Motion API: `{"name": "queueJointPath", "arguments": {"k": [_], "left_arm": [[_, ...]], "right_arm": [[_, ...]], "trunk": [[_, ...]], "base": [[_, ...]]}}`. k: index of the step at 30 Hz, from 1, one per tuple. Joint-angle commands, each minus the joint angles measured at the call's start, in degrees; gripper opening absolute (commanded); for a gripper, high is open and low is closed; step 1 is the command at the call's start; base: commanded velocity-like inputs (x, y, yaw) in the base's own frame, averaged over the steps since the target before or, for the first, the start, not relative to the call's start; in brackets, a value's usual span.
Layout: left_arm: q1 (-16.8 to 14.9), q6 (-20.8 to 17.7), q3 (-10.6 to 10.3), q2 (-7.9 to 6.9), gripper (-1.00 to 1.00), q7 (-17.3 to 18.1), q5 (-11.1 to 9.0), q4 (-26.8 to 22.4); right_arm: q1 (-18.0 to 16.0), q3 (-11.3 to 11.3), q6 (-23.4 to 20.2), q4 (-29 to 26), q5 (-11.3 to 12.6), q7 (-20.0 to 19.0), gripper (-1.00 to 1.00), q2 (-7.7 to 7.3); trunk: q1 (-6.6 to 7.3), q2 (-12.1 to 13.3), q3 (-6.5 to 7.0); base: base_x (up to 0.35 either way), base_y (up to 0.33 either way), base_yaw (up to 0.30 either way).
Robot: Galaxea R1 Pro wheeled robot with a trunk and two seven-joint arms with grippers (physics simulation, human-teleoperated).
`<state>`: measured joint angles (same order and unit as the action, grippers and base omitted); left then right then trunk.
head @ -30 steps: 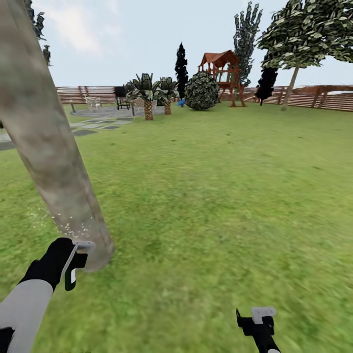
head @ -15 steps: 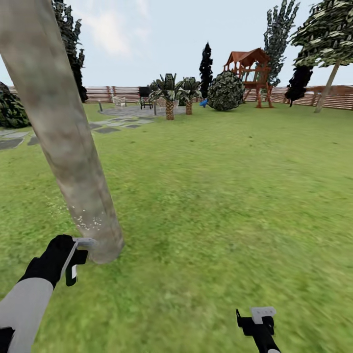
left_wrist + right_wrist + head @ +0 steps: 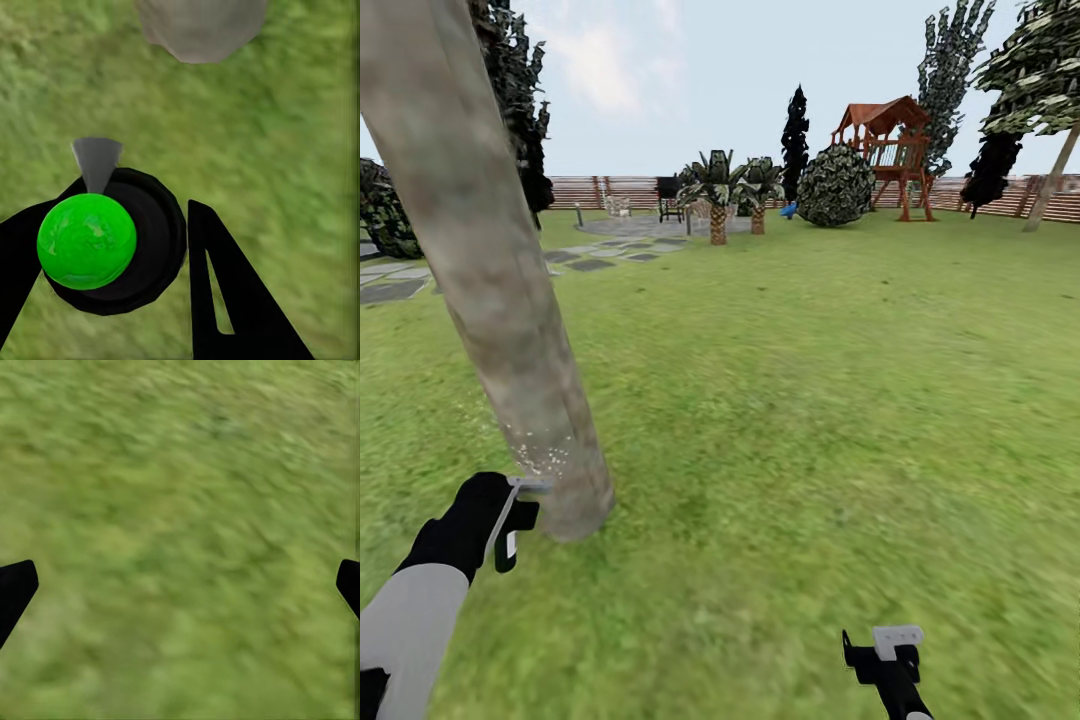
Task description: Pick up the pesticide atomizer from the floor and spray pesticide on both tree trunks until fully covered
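My left gripper (image 3: pixel 510 525) hangs low at my left, black glove and grey sleeve, just beside the foot of the tree trunk (image 3: pixel 490 290). That trunk is a thick, smooth column of pale beige-grey mottled bark, leaning up and away to my left, its base planted in the lawn (image 3: pixel 810 400). Fine white specks dot the bark near its base, just above my left fingers.

From my left wrist, the pesticide atomizer (image 3: pixel 105 244) sits pinched between my 2 black fingers (image 3: pixel 232 300): a round black body seen end-on, a glossy green ball on it, and a small grey cone nozzle (image 3: pixel 96 161) pointing toward the rounded grey trunk base (image 3: pixel 201 26). Its long axis runs along my fingers, so I see it only end-on. Nozzle and trunk stay apart, with blurred grass between.

Farther off, grey stepping stones (image 3: pixel 400 285) lead toward a paved patch, then 2 small palms (image 3: pixel 735 190), a round leafy bush (image 3: pixel 836 187), a red-roofed wooden play tower (image 3: pixel 890 150) and a brown slatted fence (image 3: pixel 610 190).

My right gripper (image 3: pixel 885 655) hangs low at my right over bare grass; its 2 black fingertips (image 3: pixel 16 589) stand spread wide, holding nothing.
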<state>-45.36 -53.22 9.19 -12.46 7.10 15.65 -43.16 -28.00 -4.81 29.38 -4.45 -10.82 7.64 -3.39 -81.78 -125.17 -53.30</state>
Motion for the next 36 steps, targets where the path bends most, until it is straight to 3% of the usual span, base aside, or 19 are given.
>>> {"name": "queueJointPath", "arguments": {"k": [1,14,18,25,36], "left_arm": [[-0.1,-0.2,0.1,0.00,-1.00,0.6,0.7,-0.1],[-0.6,-0.4,0.2,-0.03,-1.00,0.5,0.8,-1.7],[-0.7,-3.3,0.1,0.03,-1.00,0.5,0.6,-1.8],[-0.7,-3.8,0.1,0.15,-1.00,0.5,0.6,-1.8],[-0.7,-3.7,0.1,0.16,-1.00,0.5,0.6,-1.8]], "right_arm": [[0.0,-0.5,0.2,0.1,-0.6,0.2,1.00,-0.01],[0.0,-0.5,0.2,0.1,-0.7,0.1,1.00,0.05],[0.0,-0.5,0.2,0.1,-0.7,0.1,1.00,0.05],[0.0,-0.5,0.2,0.1,-0.7,0.1,1.00,0.04],[0.0,-0.5,0.2,0.1,-0.7,0.1,1.00,-0.03]], "trunk": [[-0.01,0.0,-0.05],[-0.01,0.0,-0.05],[-0.01,0.0,-0.05],[-0.01,0.0,-0.05],[-0.01,0.0,-0.05]], "base": [[0.150,-0.236,0.000],[-0.152,-0.224,0.055],[-0.012,-0.248,0.268],[0.242,-0.165,0.247],[0.310,-0.085,0.014]]}}
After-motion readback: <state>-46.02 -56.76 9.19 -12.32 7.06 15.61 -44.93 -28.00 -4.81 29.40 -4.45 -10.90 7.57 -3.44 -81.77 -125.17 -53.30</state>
